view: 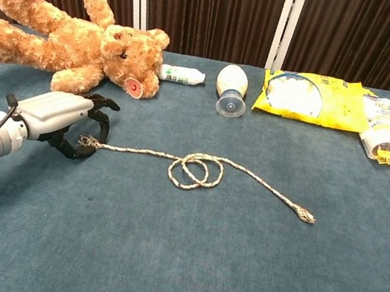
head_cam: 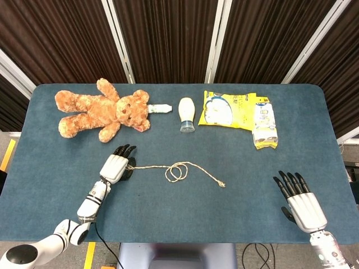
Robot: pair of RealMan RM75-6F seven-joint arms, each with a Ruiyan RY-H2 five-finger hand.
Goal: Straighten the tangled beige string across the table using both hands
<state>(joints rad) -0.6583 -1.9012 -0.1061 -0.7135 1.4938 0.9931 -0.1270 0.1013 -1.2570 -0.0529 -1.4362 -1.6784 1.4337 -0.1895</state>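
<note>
Left hand [view: 64,119] low over counter [view: 159,261], dark fingers [view: 101,118] curled down around frayed end of beige string [view: 198,171]; pinch itself not clear. String runs away from fingers, loops into small coil, ends in knot well apart from hand. Teddy bear [view: 70,37] just beyond hand. White bottle [view: 181,75], white jar [view: 231,87], yellow bag [view: 309,98], wrapped pack [view: 389,135] far past hand, along back edge.

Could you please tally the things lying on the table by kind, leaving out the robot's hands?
Soft toys: 1, the teddy bear
Bottles: 2, a small bottle and a larger white bottle
Packets: 2, a yellow bag and a wrapped pack
Strings: 1, the beige string
Total: 6
</note>
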